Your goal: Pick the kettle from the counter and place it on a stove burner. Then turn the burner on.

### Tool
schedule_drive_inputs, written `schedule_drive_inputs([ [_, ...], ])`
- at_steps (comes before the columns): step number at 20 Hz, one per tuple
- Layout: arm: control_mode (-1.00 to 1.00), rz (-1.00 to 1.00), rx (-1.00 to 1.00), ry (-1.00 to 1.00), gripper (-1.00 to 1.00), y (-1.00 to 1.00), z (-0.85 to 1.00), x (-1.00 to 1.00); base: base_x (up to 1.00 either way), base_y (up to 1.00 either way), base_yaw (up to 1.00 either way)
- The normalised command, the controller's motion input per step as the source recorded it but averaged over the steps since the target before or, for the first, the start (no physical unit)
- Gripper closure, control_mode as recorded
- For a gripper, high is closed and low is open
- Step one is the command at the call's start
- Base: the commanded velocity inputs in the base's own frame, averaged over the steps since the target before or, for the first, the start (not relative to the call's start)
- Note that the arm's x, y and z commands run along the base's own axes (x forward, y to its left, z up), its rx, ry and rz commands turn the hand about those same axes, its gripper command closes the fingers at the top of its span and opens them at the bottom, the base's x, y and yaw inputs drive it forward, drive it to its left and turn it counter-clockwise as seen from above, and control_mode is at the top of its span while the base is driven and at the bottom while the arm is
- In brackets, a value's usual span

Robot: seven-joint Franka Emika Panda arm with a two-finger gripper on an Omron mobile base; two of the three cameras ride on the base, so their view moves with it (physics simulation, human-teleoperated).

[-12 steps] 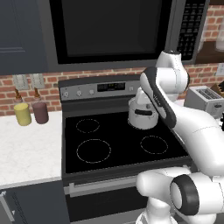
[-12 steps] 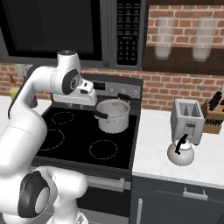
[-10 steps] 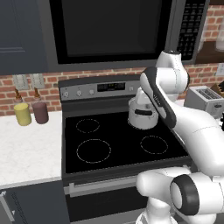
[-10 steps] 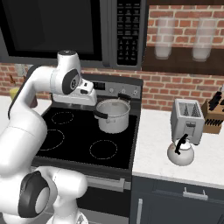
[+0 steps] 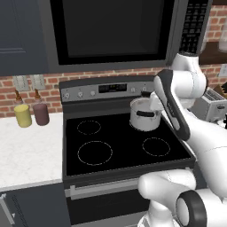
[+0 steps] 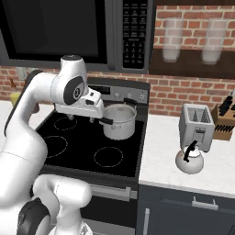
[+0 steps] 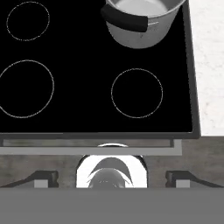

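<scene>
- Rising from the base, the white arm arches up over the black cooktop (image 6: 92, 137) and folds back down, its hand hanging high near the front edge of the stove, well in front of the steel pot (image 6: 119, 120).
- Looking along the hand, the camera points straight down at the glass; the gripper (image 6: 98, 117) hangs in free air, well clear of the pot's near handle, and whether its fingers are spread or closed I cannot tell, nor that it grips anything.
- Nearest on the glass, the stove burner (image 5: 95, 153) lies dark inside its white ring at the front left, with a smaller ring to its right.
- Further back, the steel pot stands on the rear right ring, black handle facing the arm.
- Off to the right, the kettle (image 6: 189, 159) stands upright on the counter (image 6: 215, 176), well apart from the gripper, just in front of the toaster (image 6: 198, 125).
- Far left, two jars (image 5: 32, 114) stand side by side against the brick wall.
</scene>
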Motion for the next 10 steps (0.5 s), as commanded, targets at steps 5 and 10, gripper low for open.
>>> schedule_drive_inputs([
  [5,-1.0,-0.08,0.0,0.0,-1.0,-0.64,0.0,-0.67,0.0,0.0,0.0],
  [10,-1.0,-0.16,0.0,0.0,-1.0,-0.84,0.01,-0.43,0.0,0.0,0.0],
])
